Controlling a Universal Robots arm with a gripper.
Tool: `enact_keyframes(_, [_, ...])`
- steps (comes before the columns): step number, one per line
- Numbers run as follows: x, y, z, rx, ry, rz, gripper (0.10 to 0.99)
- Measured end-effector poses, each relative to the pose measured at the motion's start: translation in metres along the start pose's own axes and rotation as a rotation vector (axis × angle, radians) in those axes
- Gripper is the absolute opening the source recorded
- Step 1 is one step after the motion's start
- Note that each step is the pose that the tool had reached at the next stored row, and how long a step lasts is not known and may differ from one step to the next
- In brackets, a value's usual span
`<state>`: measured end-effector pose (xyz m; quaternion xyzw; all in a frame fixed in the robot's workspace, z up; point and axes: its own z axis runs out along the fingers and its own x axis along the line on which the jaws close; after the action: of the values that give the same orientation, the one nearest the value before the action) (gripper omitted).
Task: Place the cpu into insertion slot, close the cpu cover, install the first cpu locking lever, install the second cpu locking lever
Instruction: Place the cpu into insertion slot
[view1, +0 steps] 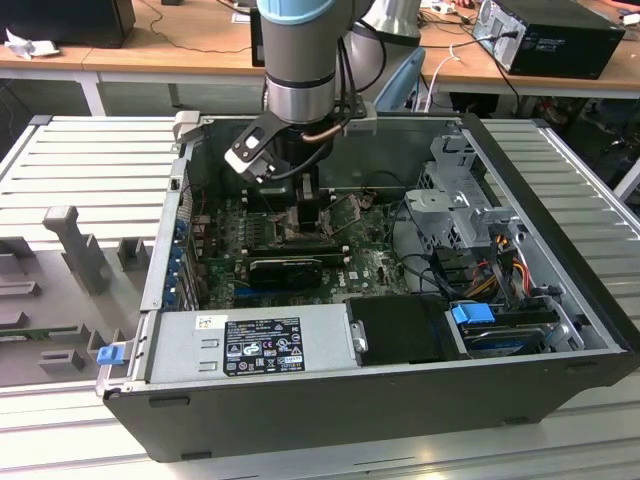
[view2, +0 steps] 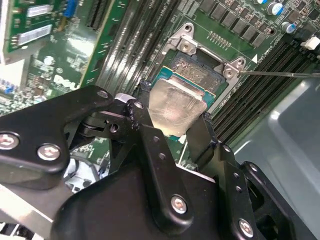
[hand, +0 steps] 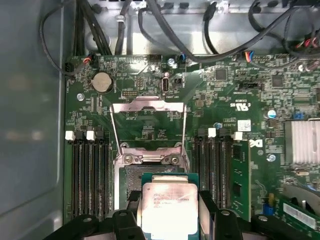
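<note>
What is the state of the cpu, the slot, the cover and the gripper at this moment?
cpu: held between the fingers, over the slot.
slot: uncovered, partly hidden under the cpu.
cover: open, swung back from the slot.
gripper: shut on the cpu.

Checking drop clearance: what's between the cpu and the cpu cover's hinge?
Just bare pin field of the insertion slot, second wrist view; end effector grips the cpu.

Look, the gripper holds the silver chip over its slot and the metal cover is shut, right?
No. The cpu cover is open, swung back from the insertion slot, as the first wrist view shows. The gripper does hold the cpu over it.
</note>
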<state>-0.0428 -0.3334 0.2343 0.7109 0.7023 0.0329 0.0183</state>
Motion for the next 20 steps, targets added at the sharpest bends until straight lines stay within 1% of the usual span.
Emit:
enact_keyframes(4, [0.0052, -0.0027, 0.0096, 0.000, 0.0006, -0.007, 0.537])
enact_keyframes(6, [0.0094, -0.0034, 0.0159, 0.000, 0.0008, -0.010, 0.537])
enact_keyframes(7, [0.0120, -0.0038, 0.0204, 0.000, 0.0011, -0.012, 0.537])
enact_keyframes(10, [0.0125, -0.0042, 0.0277, 0.000, 0.0011, -0.013, 0.537])
enact_keyframes(14, [0.0124, -0.0046, 0.0328, 0.000, 0.0012, -0.013, 0.537])
enact_keyframes(20, [0.0125, -0.0047, 0.0337, 0.000, 0.0012, -0.015, 0.537])
